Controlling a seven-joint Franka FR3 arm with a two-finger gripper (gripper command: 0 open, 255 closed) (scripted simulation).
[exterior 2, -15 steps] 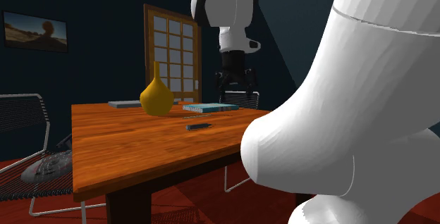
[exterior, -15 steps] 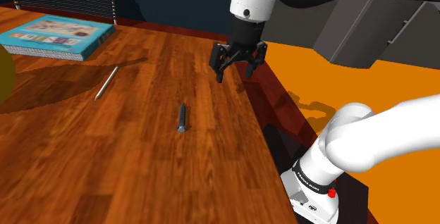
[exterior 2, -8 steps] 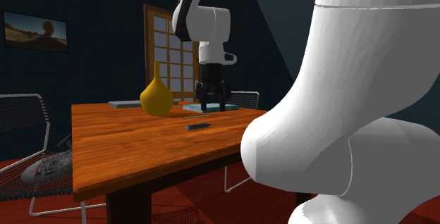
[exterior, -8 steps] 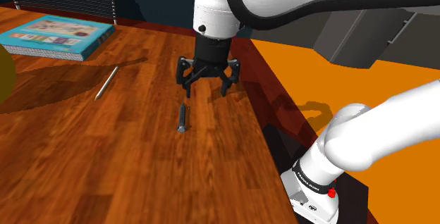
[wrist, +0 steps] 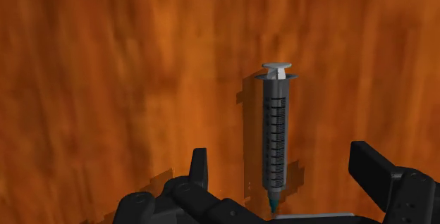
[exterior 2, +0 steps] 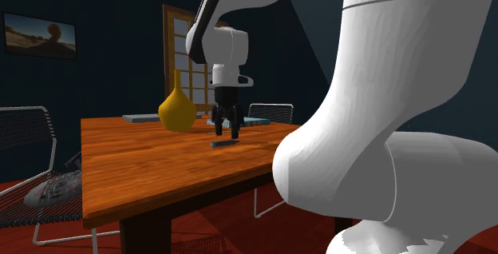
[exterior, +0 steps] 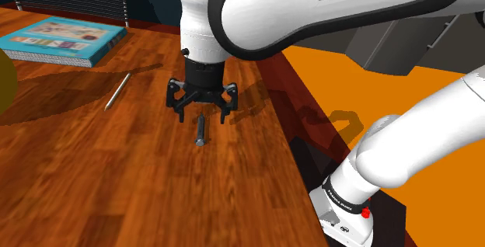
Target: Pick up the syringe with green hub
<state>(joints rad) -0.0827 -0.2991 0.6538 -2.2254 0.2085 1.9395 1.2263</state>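
A grey syringe (wrist: 275, 134) lies flat on the brown wooden table (exterior: 116, 175), its teal-green hub (wrist: 273, 200) at the end nearest my hand and its plunger flange at the far end. My black gripper (wrist: 285, 173) is open, and the barrel lies between the fingers (wrist: 199, 166) without touching them. In the shoulder view the gripper (exterior: 200, 112) hovers just above the far end of the syringe (exterior: 201, 130). The second exterior view also has the gripper (exterior 2: 225, 129) a little above the syringe (exterior 2: 224, 143).
A blue book (exterior: 62, 40) lies at the table's far left, and a thin silver pen (exterior: 117, 92) between it and the syringe. A yellow vase (exterior 2: 177, 105) stands further along. The table's edge (exterior: 287, 129) runs close to the gripper's right, with orange floor beyond. Wire chairs (exterior 2: 24, 172) stand around.
The arm has swung to the shoulder view's left and come down, bringing the open gripper from near the table's right edge to just above the syringe. The syringe has not moved.
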